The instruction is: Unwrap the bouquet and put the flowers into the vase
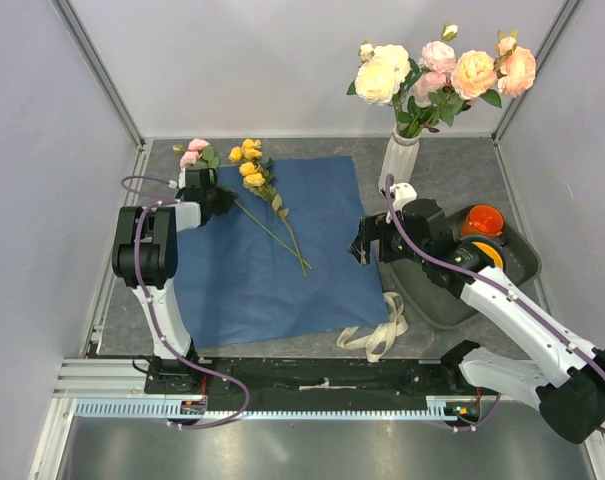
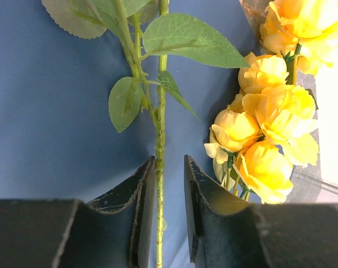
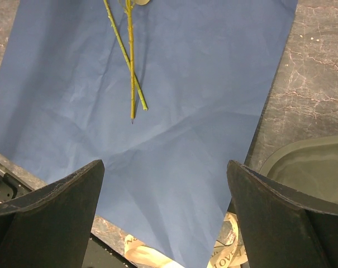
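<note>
Right now the large blue paper sheet (image 1: 272,270) lies opened flat on the grey marbled surface (image 1: 452,150). Two long green-stemmed artificial flowers lie on it: a spray of yellow roses (image 1: 250,165) and a pink rose (image 1: 194,152), heads at the far left corner, stems running toward the middle. My left pincer (image 1: 217,197) is down at that corner. From its wrist camera the left pincer (image 2: 169,159) straddles one thin green stem (image 2: 160,139), jaws nearly together. The stem lies against the left finger, and a sliver of blue paper shows between it and the other finger, so I read it as not pinched. The yellow heads (image 2: 263,128) sit just beside it.

My right pincer (image 1: 365,245) hovers over the sheet's right edge, spread wide and holding nothing. Its own view shows the two stem ends (image 3: 131,67) well ahead of the fingers.

At the back stands the tall white ribbed vase (image 1: 399,160), upright, carrying cream, pink and peach roses (image 1: 442,70). A loose cream ribbon (image 1: 382,330) lies at the sheet's near right corner, beside a dark grey tray (image 1: 512,265) holding an orange cup (image 1: 482,220).
</note>
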You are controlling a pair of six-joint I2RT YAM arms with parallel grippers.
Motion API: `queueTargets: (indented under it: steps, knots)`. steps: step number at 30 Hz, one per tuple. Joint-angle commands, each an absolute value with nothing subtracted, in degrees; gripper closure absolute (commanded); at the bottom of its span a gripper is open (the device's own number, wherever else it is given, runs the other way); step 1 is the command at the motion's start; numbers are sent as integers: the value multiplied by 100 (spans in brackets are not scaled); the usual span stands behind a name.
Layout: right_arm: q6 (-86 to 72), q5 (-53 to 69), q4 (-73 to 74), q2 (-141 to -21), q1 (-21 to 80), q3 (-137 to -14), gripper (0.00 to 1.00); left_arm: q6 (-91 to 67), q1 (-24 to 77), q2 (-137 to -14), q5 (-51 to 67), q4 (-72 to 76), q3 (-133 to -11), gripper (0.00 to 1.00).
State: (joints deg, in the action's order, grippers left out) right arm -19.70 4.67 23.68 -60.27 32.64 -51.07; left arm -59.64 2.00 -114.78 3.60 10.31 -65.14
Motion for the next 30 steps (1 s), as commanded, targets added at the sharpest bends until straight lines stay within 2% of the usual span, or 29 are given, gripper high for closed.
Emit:
queueTargets:
  steps: [1,4,6,8,11,13,17,23,28,30]
  knots:
    - [-2179,378,2408,-5854,3278,-5388,2,-5704,220,-11619,475,1362,-6583,67]
    - [-2232,387,2434,-5810,3270,-5414,2,-5669,202,-11619,439,1546,-6434,71]
    - [-2276,395,2443,-5783,3278,-5423,2,-5643,202,-11637,457,1608,-6434,78]
    - [-2303,396,2461,-5783,3278,-5440,2,-5599,176,-11619,570,1635,-6451,89]
    - [-2311,387,2505,-5766,3278,-5493,2,-5381,149,-11208,397,1574,-6460,98]
    - [-2312,352,2522,-5766,3278,-5511,2,-5012,149,-10569,107,1319,-6407,98]
    - [-2303,316,2496,-5818,3287,-5546,2,-4475,167,-9383,-1314,669,-6267,98]
    - [-2285,422,2347,-6134,3278,-5669,2,-3982,228,-7554,-2738,712,-5608,98]
    - [-2259,571,2241,-6363,3278,-5800,2,-3333,334,-6479,-3418,844,-5379,98]
    - [-2154,798,2198,-6460,3278,-5836,2,-3182,334,-6111,-3306,861,-5370,98]
